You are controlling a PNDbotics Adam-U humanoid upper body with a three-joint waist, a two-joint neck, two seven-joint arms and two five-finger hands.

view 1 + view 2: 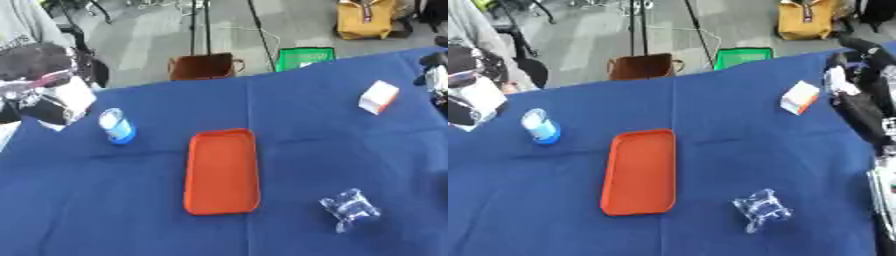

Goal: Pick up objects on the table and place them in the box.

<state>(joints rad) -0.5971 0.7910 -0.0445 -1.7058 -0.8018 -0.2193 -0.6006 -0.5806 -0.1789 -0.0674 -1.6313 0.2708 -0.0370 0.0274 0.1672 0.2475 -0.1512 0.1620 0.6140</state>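
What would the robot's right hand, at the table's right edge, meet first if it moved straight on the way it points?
Can't say for sure: the small white box with an orange side is nearest, just left of the right hand, but the hand is above the table top and its slant is unclear, so it might pass above.

Up top beyond the bench point(105, 200), a brown bag point(206, 66) sits on the floor beside a green box point(304, 57). Yellow backpack point(366, 19) is at the upper right.

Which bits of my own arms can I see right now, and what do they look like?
The right arm shows, along the right eye view's right edge: mostly black and bulky, with a white patch near its top and a silvery part lower down. The hand itself cannot be made out. The left arm shows too, at the upper left of both views: dark and bulky, with white and silvery parts.
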